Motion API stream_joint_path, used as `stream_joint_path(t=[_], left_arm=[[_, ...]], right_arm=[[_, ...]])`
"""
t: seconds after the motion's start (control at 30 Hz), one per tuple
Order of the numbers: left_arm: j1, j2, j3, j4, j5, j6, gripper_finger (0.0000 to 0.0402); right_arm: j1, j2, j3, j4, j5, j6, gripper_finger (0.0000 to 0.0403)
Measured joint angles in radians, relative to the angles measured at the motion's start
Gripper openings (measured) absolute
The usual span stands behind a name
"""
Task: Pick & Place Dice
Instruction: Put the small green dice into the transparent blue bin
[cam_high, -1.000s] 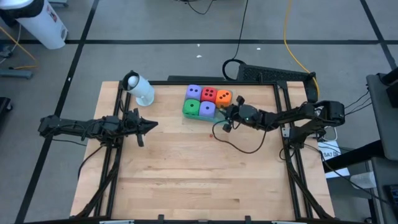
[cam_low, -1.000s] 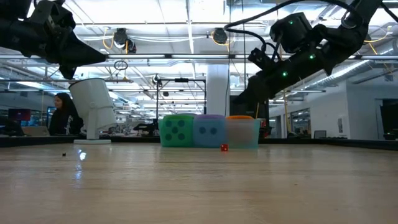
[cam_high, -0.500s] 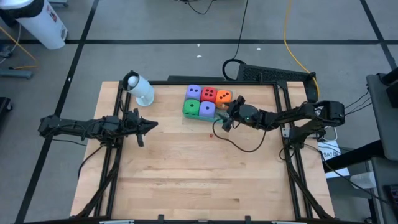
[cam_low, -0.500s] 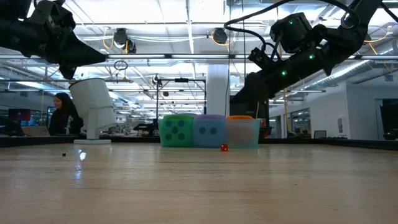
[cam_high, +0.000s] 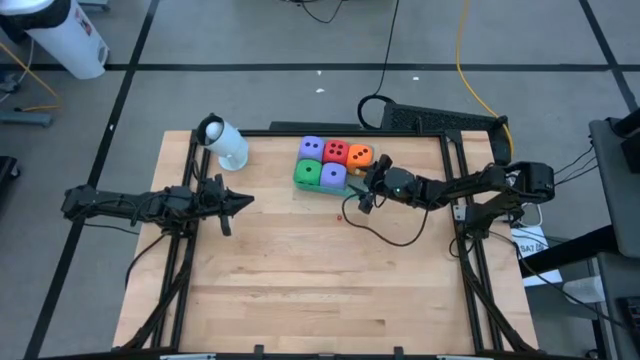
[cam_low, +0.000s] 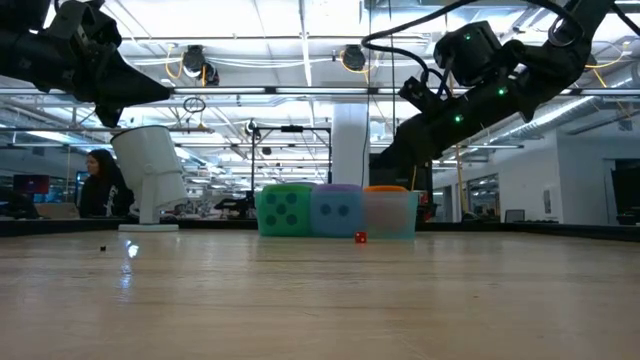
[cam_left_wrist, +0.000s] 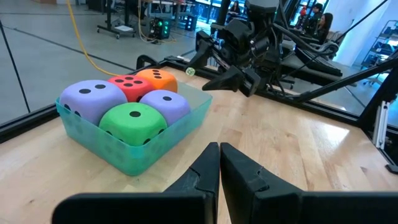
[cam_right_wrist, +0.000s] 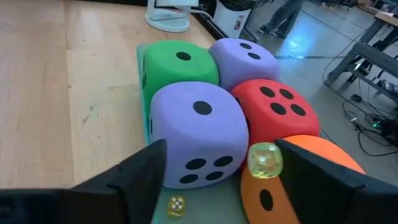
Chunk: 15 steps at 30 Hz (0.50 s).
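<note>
**Now the right gripper is hovering, jaws apart, over the tray**

Here the right gripper (cam_right_wrist: 214, 165) has a small clear yellow-green die clinging to one fingertip, hanging over the right end of the green tray (cam_high: 303, 186) where the five dice (cam_high: 330, 162) are sitting packed. A white lamp-like cylinder is standing near the table's far-left edge. The left gripper (cam_high: 243, 202) is waiting closed over bare wood, well apart.

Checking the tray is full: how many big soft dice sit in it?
5, all in the green tray: green die, two purple dice, red die, orange die. None look hidden.
</note>
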Motion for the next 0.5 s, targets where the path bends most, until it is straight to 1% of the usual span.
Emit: stream_joint_path(t=[0.07,0.1,0.17,0.27,0.3,0.37,0.4,0.43,0.5], left_arm=[[0.000,0.000,0.000,0.000,0.000,-0.001,0.0021],[0.000,0.000,0.000,0.000,0.000,-0.001,0.0021],[0.000,0.000,0.000,0.000,0.000,-0.001,0.0021],[0.000,0.000,0.000,0.000,0.000,-0.001,0.0021],[0.000,0.000,0.000,0.000,0.000,-0.001,0.0021],[0.000,0.000,0.000,0.000,0.000,-0.001,0.0021],[0.000,0.000,0.000,0.000,0.000,-0.001,0.0021],[0.000,0.000,0.000,0.000,0.000,0.000,0.0021],[0.000,0.000,0.000,0.000,0.000,0.001,0.0021]], right_arm=[[0.000,0.000,0.000,0.001,0.001,0.006,0.0244],[0.000,0.000,0.000,0.000,0.003,0.009,0.0219],[0.000,0.000,0.000,0.000,0.001,0.010,0.0156],[0.000,0.000,0.000,-0.001,-0.009,0.007,0.0049],[0.000,0.000,0.000,-0.001,-0.027,-0.004,0.0036],[0.000,0.000,0.000,0.001,-0.032,-0.014,0.0038],[0.000,0.000,0.000,0.003,-0.031,-0.010,0.0048],[0.000,0.000,0.000,0.007,-0.031,-0.007,0.0067],[0.000,0.000,0.000,0.008,-0.031,-0.008,0.0127]])
